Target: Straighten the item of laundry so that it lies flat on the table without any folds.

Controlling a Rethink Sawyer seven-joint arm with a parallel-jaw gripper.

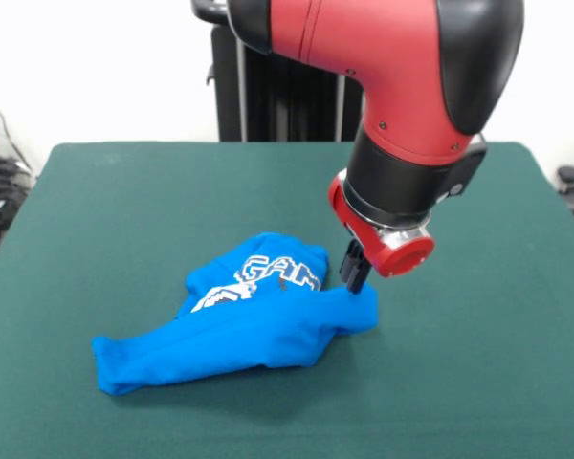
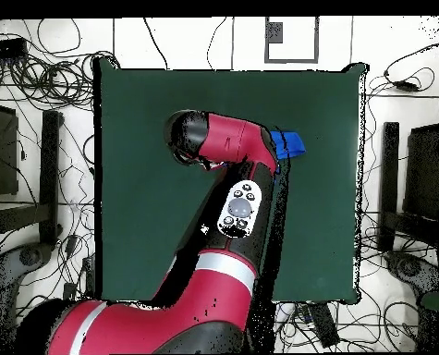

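Note:
The item of laundry (image 1: 258, 320) is a bright blue garment with white lettering. It lies crumpled and folded on the dark green table (image 1: 124, 191), near the middle, with one long end stretched to the left front. My gripper (image 1: 355, 279) stands at the garment's right corner, shut on a pinch of the blue fabric just above the table. In the overhead view the red arm hides the gripper and most of the garment; only a blue corner (image 2: 287, 143) shows on the table (image 2: 149, 111).
The black pedestal (image 1: 268, 96) stands behind the table's far edge. Cables and dark stands (image 2: 38, 185) lie on the floor around the table. Open green tabletop stretches on all sides of the garment.

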